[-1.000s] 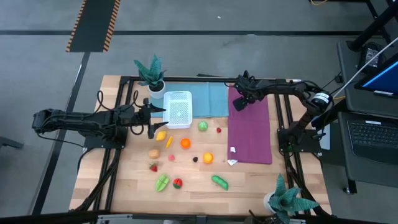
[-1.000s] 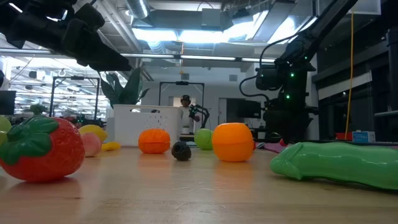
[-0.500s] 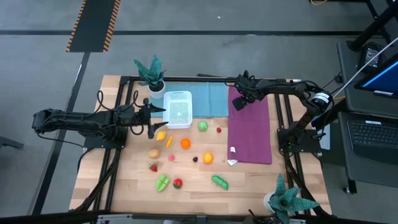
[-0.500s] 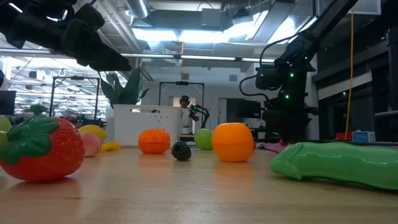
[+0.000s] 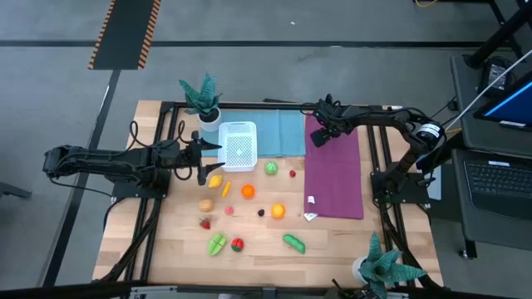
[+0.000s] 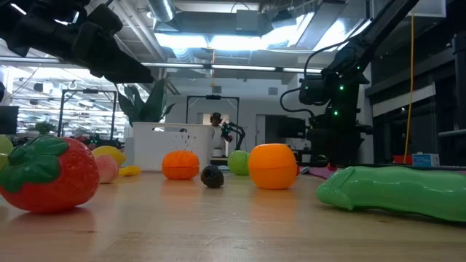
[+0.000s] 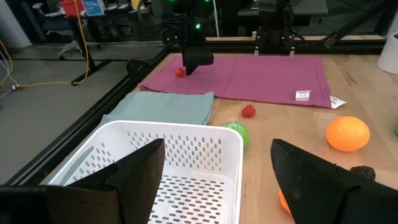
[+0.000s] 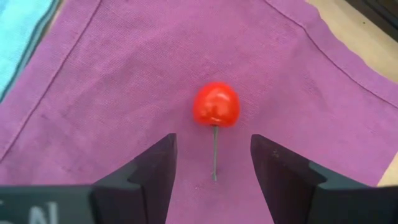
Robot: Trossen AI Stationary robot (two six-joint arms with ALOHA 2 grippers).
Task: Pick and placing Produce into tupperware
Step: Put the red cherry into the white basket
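Note:
The white perforated tupperware (image 5: 238,145) stands on the table's far side, partly on a teal cloth (image 5: 278,133). Produce lies loose on the wood: a yellow piece (image 5: 215,180), an orange (image 5: 247,191), a green apple (image 5: 271,168), a strawberry (image 6: 47,175) and a green pod (image 5: 293,242) among them. A small red cherry (image 8: 216,104) with a stem rests on the purple cloth (image 5: 334,174). My right gripper (image 8: 211,168) hangs open above the cherry, pointing steeply down, its fingers on either side of the stem. My left gripper (image 5: 204,164) is open at the tupperware's left near corner.
Potted plants with teal leaves stand at the far left (image 5: 202,100) and near right (image 5: 384,266) corners. Black frame rails run along both sides of the table. The purple cloth's white tag (image 5: 309,216) lies at its near left corner.

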